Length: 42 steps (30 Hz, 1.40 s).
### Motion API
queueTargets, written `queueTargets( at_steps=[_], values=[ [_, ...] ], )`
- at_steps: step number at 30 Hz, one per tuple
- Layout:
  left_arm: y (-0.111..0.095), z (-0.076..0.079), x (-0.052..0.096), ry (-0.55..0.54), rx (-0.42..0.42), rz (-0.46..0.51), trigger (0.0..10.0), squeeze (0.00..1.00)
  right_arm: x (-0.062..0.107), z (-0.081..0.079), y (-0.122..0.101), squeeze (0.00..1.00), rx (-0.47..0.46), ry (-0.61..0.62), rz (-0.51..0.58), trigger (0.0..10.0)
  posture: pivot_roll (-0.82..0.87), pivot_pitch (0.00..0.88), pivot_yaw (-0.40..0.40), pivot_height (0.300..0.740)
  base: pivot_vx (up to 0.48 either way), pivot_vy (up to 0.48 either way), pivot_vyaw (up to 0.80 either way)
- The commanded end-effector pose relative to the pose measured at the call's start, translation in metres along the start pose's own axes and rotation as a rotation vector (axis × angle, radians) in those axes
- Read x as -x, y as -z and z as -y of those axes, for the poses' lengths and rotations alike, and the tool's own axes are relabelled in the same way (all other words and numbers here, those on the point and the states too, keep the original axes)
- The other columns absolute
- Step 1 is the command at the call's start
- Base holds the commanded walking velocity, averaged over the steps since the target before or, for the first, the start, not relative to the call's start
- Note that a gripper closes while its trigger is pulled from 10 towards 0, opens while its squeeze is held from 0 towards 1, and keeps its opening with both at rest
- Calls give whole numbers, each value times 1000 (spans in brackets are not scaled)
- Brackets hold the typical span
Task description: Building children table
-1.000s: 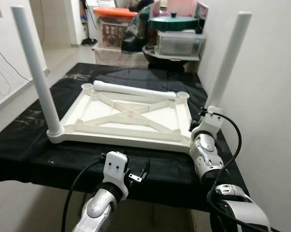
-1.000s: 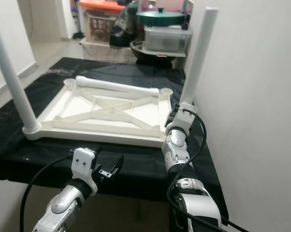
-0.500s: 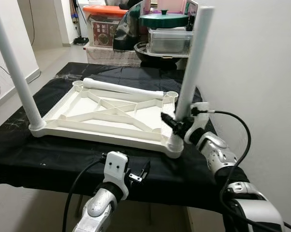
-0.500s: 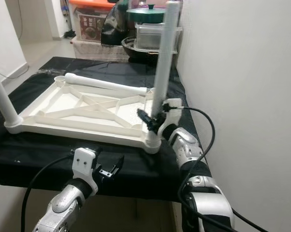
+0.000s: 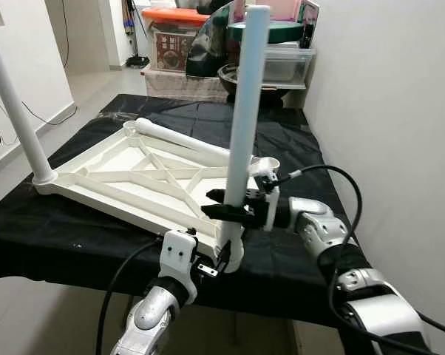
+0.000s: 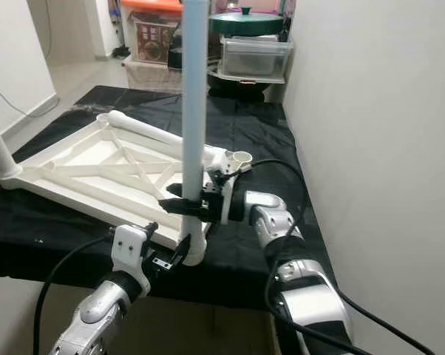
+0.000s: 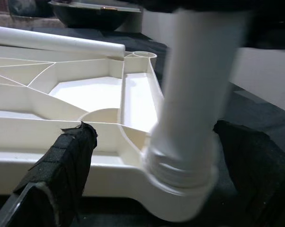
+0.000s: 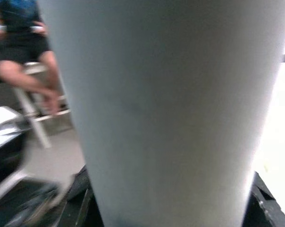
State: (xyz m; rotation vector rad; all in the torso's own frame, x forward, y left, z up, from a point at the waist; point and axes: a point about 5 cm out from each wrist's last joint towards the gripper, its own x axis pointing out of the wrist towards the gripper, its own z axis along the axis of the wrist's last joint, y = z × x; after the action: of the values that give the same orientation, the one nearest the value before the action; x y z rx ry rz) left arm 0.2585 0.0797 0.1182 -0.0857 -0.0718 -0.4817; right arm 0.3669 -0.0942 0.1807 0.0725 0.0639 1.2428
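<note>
Both arms are silver metal with rounded, jointed segments. The left pincer (image 5: 211,268) sits on a white boxy wrist block with two dark screws. Each arm trails a looping black cable, and the right pincer (image 5: 221,208) has long black fingers.

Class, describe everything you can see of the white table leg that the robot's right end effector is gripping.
The table leg is a long, smooth, round white tube, plastic by its look. It stands nearly upright, its foot seated in the near corner socket of the upturned white tabletop, which lies on a black cloth. The right end effector is shut on its lower part, just above the socket. The left end effector, open, sits in front of the socket. Its top is blunt and plain.
</note>
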Motion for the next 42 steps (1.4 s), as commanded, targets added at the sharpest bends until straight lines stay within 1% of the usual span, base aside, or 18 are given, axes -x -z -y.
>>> queueTargets(
  at_steps=[1, 5, 8, 9, 11, 19, 20, 21, 22, 23, 24, 26, 27, 28, 35, 37, 40, 42],
  values=[
    [2, 0, 0, 2, 3, -4, 10000, 0, 3, 21, 4, 0, -6, 371, -14, 0, 120, 0, -55, 740, 0, 0, 0],
    [2, 0, 0, 3, 2, -6, 10000, 0, 12, 34, 8, 0, -33, 606, -27, 0, 121, 0, -52, 740, 0, 0, 0],
    [2, -1, 0, 3, 2, -8, 10000, 0, 51, 56, 15, 0, -92, 1131, -39, 0, 115, 0, -47, 740, 0, 0, 0],
    [2, -1, 0, 3, 2, -8, 10000, 0, 51, 56, 15, 0, -92, 1131, -39, 0, 115, 0, -47, 740, 0, 0, 0],
    [3, -1, -1, 6, 2, -10, 10000, 0, 77, 60, 22, 0, -123, 1435, -25, 0, 115, 0, -48, 740, 0, 0, 0],
    [3, 0, -1, 6, -1, -11, 10000, 0, 66, 47, 41, 0, -217, 1599, 26, 0, 121, 0, -53, 740, 0, 0, 0],
    [4, 0, -1, 6, -1, -11, 10000, 0, 55, 43, 43, 0, -237, 1579, 47, 10000, 121, 0, -57, 740, 0, 0, 0],
    [4, 0, -1, 6, -1, -11, 10000, 0, 55, 43, 43, 0, -237, 1579, 47, 10000, 121, 0, -57, 740, 0, 0, 0],
    [4, 1, -1, 7, -2, -11, 10000, 0, 45, 41, 40, 478, -218, 1527, 84, 10000, 123, 0, -60, 740, 0, 0, 0],
    [4, 1, -1, 7, -2, -11, 10000, 0, 45, 41, 40, 478, -218, 1527, 84, 10000, 123, 0, -60, 740, 0, 0, 0],
    [5, 1, 0, 8, -3, -12, 10000, 0, 36, 39, 31, 1000, -155, 1440, 142, 10000, 125, 0, -66, 740, 0, 0, 0],
    [5, 1, 0, 8, -3, -12, 10000, 0, 36, 39, 31, 1000, -155, 1440, 142, 10000, 125, 0, -66, 740, 0, 0, 0],
    [6, 2, 0, 9, -3, -13, 10000, 0, 32, 39, 24, 894, -115, 1365, 192, 10000, 124, 0, -68, 740, 0, 0, 0],
    [7, 2, 0, 11, -2, -15, 10000, 0, 31, 39, 16, 0, -76, 1273, 239, 10000, 120, 0, -65, 740, 0, 0, 0],
    [10, 3, 1, 15, -2, -19, 10000, 0, 42, 42, 6, 0, -66, 880, 217, 10000, 114, 0, -62, 740, 0, 0, 0],
    [10, 3, 1, 15, -2, -19, 10000, 0, 42, 42, 6, 0, -66, 880, 217, 10000, 114, 0, -62, 740, 0, 0, 0],
    [12, 5, 2, 29, -1, -19, 10000, 0, 38, 29, 8, 0, -71, 457, 102, 10000, 112, 0, -56, 740, 0, 0, 0],
    [12, 5, 2, 29, -1, -19, 10000, 0, 38, 29, 8, 0, -71, 457, 102, 10000, 112, 0, -56, 740, 0, 0, 0]
  ],
)
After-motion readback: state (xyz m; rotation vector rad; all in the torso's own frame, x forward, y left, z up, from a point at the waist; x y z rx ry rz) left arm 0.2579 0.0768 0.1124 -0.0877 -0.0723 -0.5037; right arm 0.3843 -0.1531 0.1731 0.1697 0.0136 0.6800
